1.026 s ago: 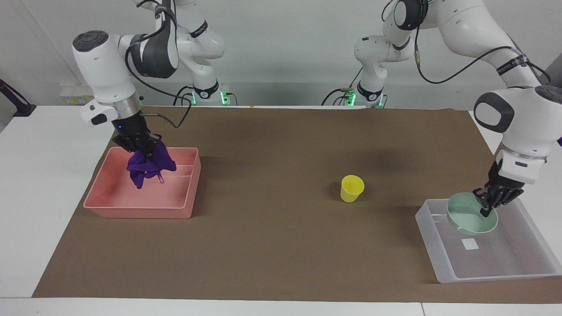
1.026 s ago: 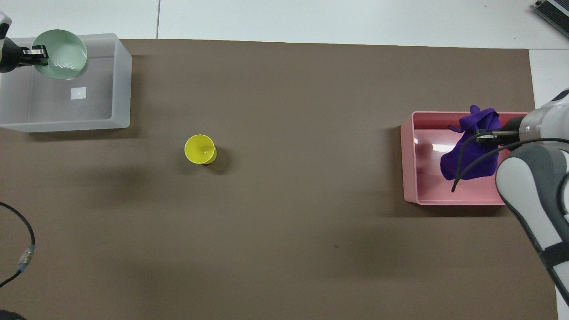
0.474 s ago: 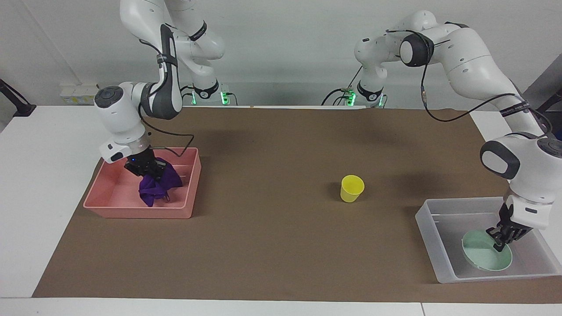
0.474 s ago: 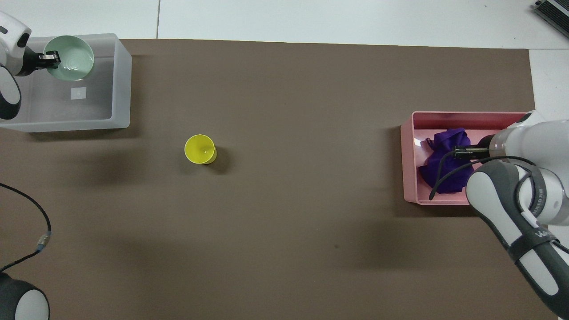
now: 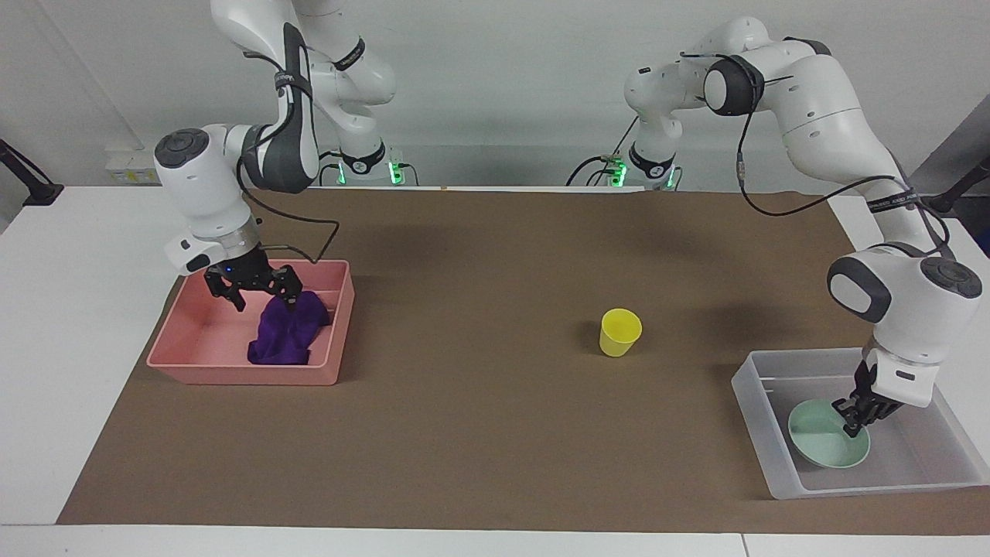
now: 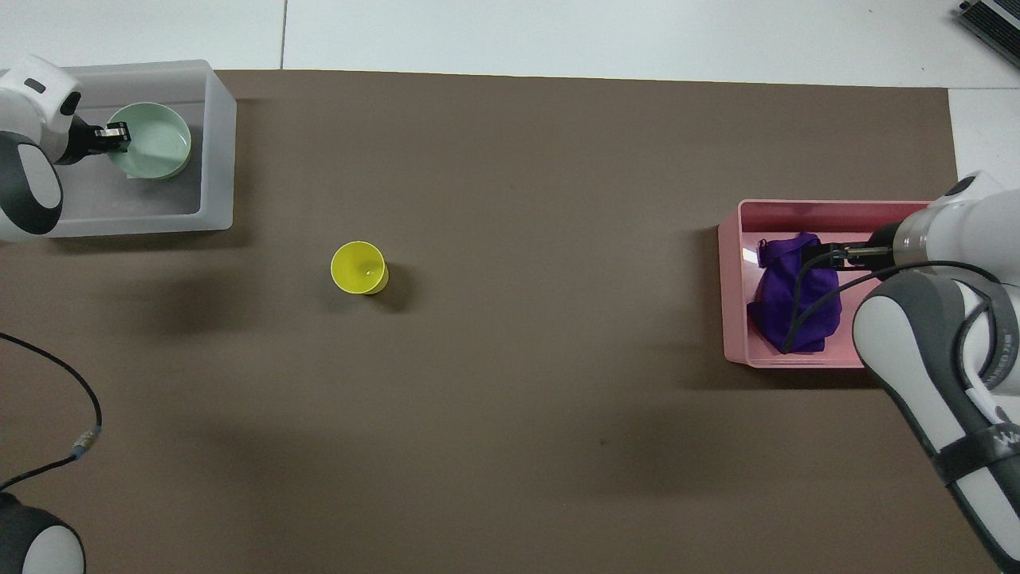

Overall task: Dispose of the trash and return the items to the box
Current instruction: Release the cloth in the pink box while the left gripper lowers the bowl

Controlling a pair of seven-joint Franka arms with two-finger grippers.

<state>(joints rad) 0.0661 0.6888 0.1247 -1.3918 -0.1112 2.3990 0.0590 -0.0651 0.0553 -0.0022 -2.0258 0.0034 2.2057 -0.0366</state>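
The crumpled deep-purple cloth rag (image 5: 285, 334) lies in the pink plastic tray (image 5: 193, 363), its long axis running toward and away from the robots. Above it, the right gripper (image 5: 255, 292) is spread wide, empty. The left gripper (image 5: 851, 418) is letting go of the pale mint-green bowl's (image 5: 824, 449) rim inside the translucent whitish bin (image 5: 754, 398). The yellow plastic cup (image 5: 619, 332) stands upright between the containers.

Purple rag (image 5: 285, 335) in pink tray (image 5: 193, 363) — mint bowl (image 5: 824, 447) in box (image 5: 754, 398) — yellow cup (image 5: 619, 332) upright.

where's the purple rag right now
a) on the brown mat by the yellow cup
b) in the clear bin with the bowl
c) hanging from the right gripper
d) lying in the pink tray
d: the purple rag lies on the pink tray floor, with the right gripper open just above it.
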